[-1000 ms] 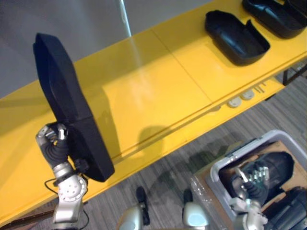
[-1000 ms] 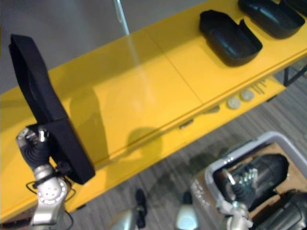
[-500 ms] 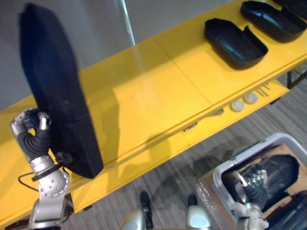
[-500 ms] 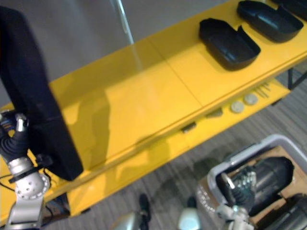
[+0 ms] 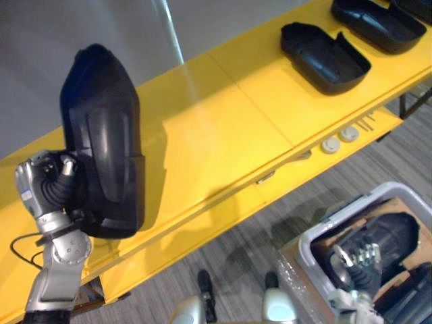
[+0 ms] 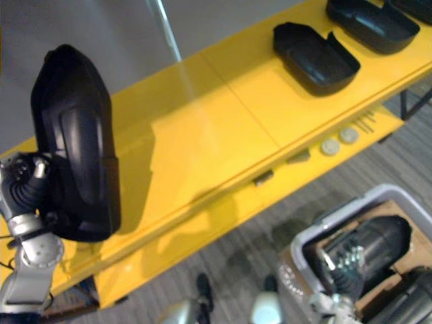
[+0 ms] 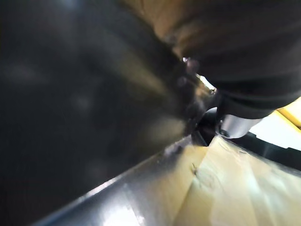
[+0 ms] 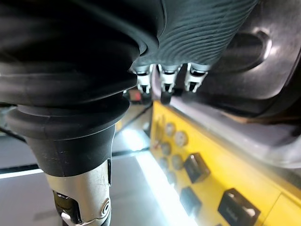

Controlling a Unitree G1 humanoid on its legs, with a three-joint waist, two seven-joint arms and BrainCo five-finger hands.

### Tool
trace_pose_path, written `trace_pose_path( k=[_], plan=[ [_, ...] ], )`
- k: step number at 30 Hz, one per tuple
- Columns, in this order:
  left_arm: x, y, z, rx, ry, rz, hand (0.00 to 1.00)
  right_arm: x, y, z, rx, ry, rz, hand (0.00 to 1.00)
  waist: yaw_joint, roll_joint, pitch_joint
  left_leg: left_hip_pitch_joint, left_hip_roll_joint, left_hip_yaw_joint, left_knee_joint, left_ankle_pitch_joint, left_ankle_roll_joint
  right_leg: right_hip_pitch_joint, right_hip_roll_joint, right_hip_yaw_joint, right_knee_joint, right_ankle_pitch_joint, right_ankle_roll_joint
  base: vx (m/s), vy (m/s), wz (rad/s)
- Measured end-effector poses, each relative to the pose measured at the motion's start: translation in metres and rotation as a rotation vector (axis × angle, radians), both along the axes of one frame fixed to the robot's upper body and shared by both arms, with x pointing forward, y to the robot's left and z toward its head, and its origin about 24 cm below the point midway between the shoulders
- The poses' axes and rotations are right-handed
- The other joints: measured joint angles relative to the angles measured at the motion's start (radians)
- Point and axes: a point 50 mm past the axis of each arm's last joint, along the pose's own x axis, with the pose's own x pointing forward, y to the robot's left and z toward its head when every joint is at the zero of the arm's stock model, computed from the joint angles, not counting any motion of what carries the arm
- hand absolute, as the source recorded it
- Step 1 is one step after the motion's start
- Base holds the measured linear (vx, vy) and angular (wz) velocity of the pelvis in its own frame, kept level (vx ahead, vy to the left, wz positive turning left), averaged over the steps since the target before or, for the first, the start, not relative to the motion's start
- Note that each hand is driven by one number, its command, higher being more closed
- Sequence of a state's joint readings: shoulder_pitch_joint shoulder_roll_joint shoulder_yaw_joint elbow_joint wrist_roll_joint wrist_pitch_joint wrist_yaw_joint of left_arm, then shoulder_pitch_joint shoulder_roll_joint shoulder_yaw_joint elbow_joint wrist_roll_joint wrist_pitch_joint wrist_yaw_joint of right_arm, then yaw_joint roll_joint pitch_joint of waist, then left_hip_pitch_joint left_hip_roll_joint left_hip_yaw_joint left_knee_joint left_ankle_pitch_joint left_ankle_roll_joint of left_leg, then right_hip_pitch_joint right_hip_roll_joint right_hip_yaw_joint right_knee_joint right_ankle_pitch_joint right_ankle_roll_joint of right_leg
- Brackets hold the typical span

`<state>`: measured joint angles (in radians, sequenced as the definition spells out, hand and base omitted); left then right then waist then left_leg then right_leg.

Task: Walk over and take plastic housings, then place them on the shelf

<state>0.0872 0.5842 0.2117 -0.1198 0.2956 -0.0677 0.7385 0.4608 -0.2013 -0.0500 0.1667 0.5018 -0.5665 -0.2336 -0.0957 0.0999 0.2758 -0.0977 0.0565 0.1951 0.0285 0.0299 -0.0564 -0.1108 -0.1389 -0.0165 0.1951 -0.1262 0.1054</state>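
A: What is seen nearest?

B: A grey striped floor is seen at the bottom. A grey bin is stood on it, over on the right.

A: What is kept in the bin?

B: Brown card is seen inside, and one black bin housing is laid on it. A second dark shape is tucked in the corner, but it cannot be made out well. The right robot hand is held just over the bin housing. It is spread wide open.

A: And on the other side?

B: One big black held housing is turned hollow side up over the yellow shelf. Its lower edge is pinched by the left robot hand, which is curled tight round it.

A: What is laid on the shelf?

B: Two white discs are seen on the low front ledge. Farther along, a near shelf housing and a far shelf housing are laid hollow side up, well apart from the held one. A third is cut off at the corner.

A: And behind?

B: A plain grey wall is seen.
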Motion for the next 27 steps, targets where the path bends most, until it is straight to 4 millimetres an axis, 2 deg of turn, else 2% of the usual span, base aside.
trace_pose_path(
  k=[5, 9, 12, 18, 23, 27],
  plan=[
    [-0.001, 0.008, -0.007, 0.069, 0.066, 0.092, 1.00, -0.003, -0.002, 0.000, 0.001, 0.009, 0.031, 0.00, -0.001, 0.025, 0.000, -0.010, -0.003, 0.015, 0.000, 0.001, 0.001, -0.048, -0.007, 0.021, 0.063, -0.030, 0.001, -0.01, -0.003, -0.06],
    [-0.001, 0.014, 0.003, 0.197, 0.085, 0.144, 1.00, 0.001, -0.007, 0.009, -0.014, -0.023, 0.047, 0.00, 0.004, 0.039, 0.004, -0.031, -0.008, 0.033, 0.001, 0.001, 0.002, -0.106, -0.013, 0.044, 0.120, -0.054, 0.002, 0.00, -0.014, -0.06],
    [0.001, 0.018, 0.009, 0.220, 0.091, 0.168, 1.00, 0.004, -0.008, 0.017, -0.033, -0.051, 0.075, 0.00, 0.000, 0.053, 0.015, -0.045, -0.014, 0.036, 0.001, 0.004, 0.005, -0.135, -0.018, 0.051, 0.148, -0.063, 0.003, 0.01, -0.006, -0.02],
    [0.007, 0.018, 0.018, 0.350, 0.141, 0.179, 1.00, 0.007, -0.007, 0.018, -0.020, -0.056, 0.103, 0.00, -0.002, 0.066, 0.032, -0.051, -0.014, 0.036, 0.001, 0.004, 0.005, -0.155, -0.018, 0.053, 0.172, -0.080, -0.001, 0.01, -0.017, 0.00],
    [0.015, 0.019, 0.025, 0.393, 0.194, 0.183, 1.00, 0.008, -0.005, 0.018, -0.021, -0.057, 0.118, 0.00, -0.002, 0.076, 0.063, -0.066, -0.016, 0.048, 0.001, 0.006, 0.006, -0.185, -0.018, 0.068, 0.190, -0.085, -0.001, 0.00, -0.008, -0.04],
    [0.021, 0.016, 0.029, 0.428, 0.242, 0.149, 1.00, 0.009, -0.005, 0.019, -0.027, -0.060, 0.138, 0.00, -0.007, 0.079, 0.064, -0.073, -0.017, 0.064, 0.000, 0.007, 0.007, -0.201, -0.018, 0.081, 0.201, -0.085, 0.000, 0.02, -0.022, -0.08]
  ],
)
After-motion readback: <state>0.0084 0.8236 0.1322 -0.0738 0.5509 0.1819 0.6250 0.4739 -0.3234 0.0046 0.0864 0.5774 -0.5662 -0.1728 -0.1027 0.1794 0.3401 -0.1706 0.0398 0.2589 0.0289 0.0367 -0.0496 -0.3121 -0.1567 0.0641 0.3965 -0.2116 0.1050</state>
